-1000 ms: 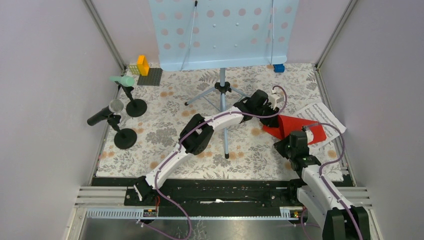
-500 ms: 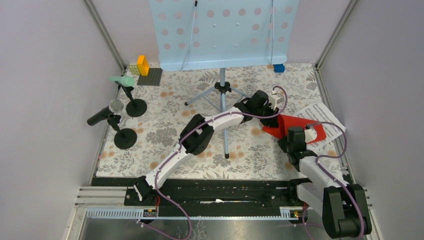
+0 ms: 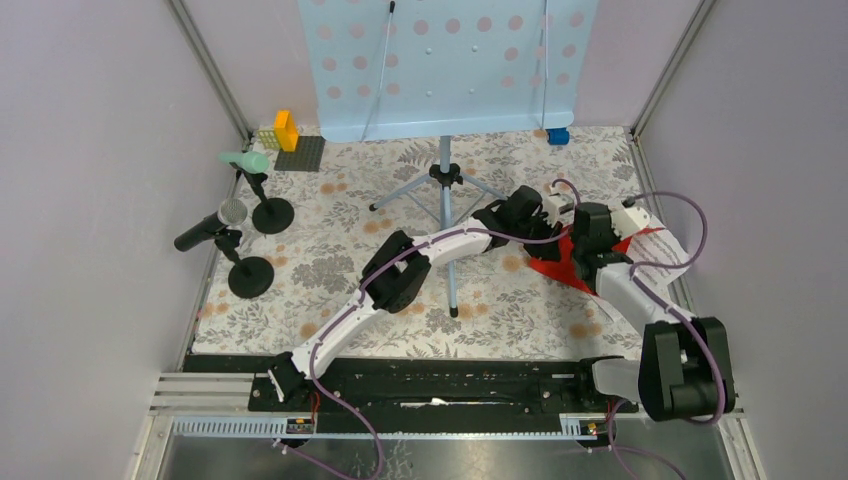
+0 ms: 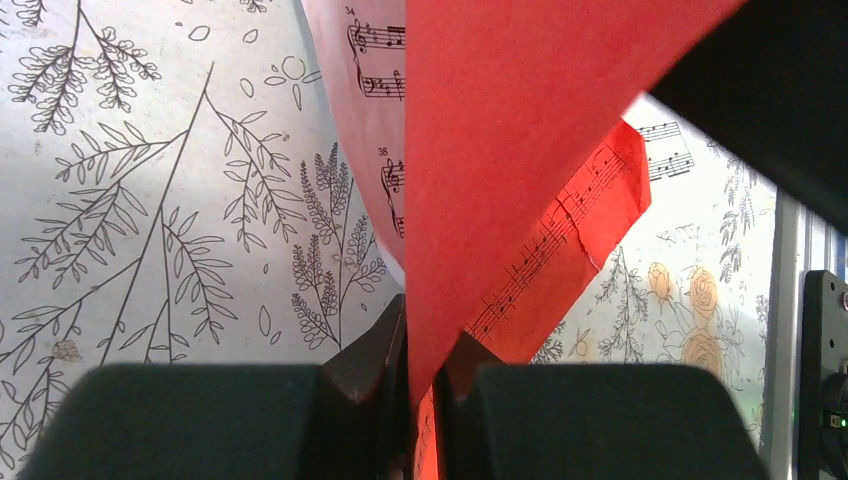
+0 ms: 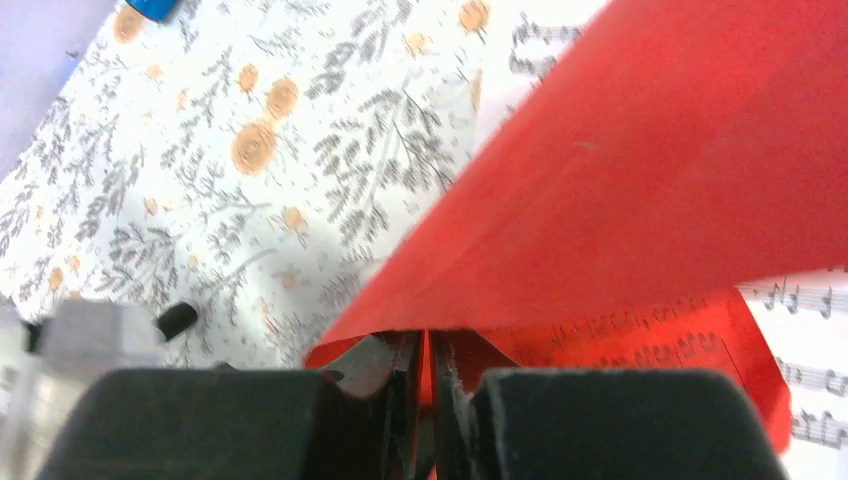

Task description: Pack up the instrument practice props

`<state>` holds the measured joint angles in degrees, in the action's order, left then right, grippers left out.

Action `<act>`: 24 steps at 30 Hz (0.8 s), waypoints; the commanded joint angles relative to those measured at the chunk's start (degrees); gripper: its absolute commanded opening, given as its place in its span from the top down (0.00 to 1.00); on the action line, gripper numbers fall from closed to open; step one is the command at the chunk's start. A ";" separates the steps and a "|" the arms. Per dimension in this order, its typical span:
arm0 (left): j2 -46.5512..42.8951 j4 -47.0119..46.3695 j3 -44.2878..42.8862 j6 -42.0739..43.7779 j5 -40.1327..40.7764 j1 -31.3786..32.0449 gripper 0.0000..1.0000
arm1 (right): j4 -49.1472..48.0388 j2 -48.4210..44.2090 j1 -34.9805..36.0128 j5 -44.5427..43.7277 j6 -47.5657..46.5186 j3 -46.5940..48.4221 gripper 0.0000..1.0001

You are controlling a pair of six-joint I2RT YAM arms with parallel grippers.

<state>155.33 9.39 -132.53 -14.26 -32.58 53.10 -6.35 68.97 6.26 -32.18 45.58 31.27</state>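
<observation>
I am clenching my left claw (image 4: 422,368) and right claw (image 5: 430,368) on the red paper music sheet (image 4: 520,130), which is curling over the white paper music sheet (image 5: 815,350) by the worktop's (image 3: 330,250) right edge. Moving both together should prevent tearing.

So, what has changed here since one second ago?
The right hand moved forward, toward the left hand, and is shut on the red music sheet. The left hand, shut on the same sheet, barely moved. The music rack, black microphone and green microphone stayed put.

Tripod legs (image 3: 446,205) amid open floral mat (image 3: 320,250)
</observation>
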 commanded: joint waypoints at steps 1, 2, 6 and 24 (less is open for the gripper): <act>-0.51 -1.42 0.34 1.98 -0.67 0.57 0.87 | -2.18 6.07 -0.89 -7.77 -6.20 8.65 0.87; -0.61 -1.39 0.53 2.10 -0.65 0.61 0.85 | -2.18 6.98 -1.45 -6.99 -7.18 10.17 0.87; -2.06 -1.44 2.54 2.90 0.60 0.58 0.62 | -0.59 6.94 -2.53 -2.57 -9.31 14.51 0.86; -6.50 1.08 4.53 5.48 9.10 0.59 0.32 | 19.27 -25.41 -2.56 9.85 -10.25 8.34 0.77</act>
<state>151.55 8.91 -128.49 -8.62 -25.26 53.89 6.22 48.31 3.86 -25.34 35.81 40.97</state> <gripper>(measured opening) 0.754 0.226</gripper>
